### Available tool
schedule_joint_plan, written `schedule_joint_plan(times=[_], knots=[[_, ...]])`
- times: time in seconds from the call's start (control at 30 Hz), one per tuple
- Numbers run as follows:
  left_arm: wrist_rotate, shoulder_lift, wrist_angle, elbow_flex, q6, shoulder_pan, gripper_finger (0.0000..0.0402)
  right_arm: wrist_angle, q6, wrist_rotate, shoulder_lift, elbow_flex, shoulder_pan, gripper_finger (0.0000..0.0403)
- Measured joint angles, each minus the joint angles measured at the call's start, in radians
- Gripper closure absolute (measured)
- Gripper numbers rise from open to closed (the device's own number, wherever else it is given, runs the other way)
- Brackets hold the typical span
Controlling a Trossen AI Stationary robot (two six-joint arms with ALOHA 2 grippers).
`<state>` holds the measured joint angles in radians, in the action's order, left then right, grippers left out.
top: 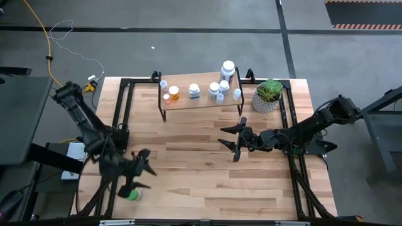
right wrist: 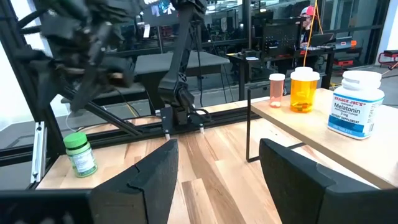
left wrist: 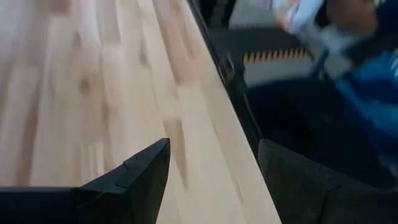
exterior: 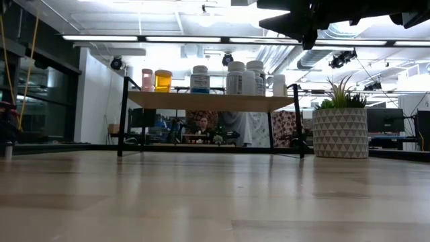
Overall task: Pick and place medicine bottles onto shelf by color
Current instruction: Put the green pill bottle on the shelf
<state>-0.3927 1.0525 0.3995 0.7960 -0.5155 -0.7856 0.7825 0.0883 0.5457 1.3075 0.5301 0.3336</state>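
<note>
One green bottle point(top: 132, 194) stands alone at the bench's point(top: 201, 182) near-left corner, well apart from the shelf point(top: 202, 99). Left hand point(top: 139, 171) hovers just above it, fingers apart, nothing between them. Judged step: grasp it. Best to descend squarely, straddle the body below the cap, close gently so it stays upright. Shelf count: roughly nine bottles, one orange point(top: 174, 93), one pinkish, rest white. Right hand point(top: 232, 141) waits mid-bench, fingers apart, empty. One potted plant point(top: 268, 95) beside the shelf.

Green bottle point(right wrist: 79, 153) stands on table point(right wrist: 205, 168); about 9 bottles on shelf point(right wrist: 323, 134).
</note>
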Motion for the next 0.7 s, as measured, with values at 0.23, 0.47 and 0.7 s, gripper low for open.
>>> schedule_joint_plan(times=[0.23, 0.47, 0.7], knots=[[0.039, 0.200, 0.366, 0.217, -0.199, -0.128, 0.0165, 0.000, 0.001, 0.000, 0.000, 0.000, 0.000, 0.0187], [0.105, 0.317, 0.605, 0.353, -0.321, -0.204, 0.0165, 0.000, 0.001, 0.000, 0.000, 0.000, 0.000, 0.0187], [0.238, 0.359, 0.689, 0.362, -0.448, -0.213, 0.0165, 0.000, 0.001, 0.000, 0.000, 0.000, 0.000, 0.0187]])
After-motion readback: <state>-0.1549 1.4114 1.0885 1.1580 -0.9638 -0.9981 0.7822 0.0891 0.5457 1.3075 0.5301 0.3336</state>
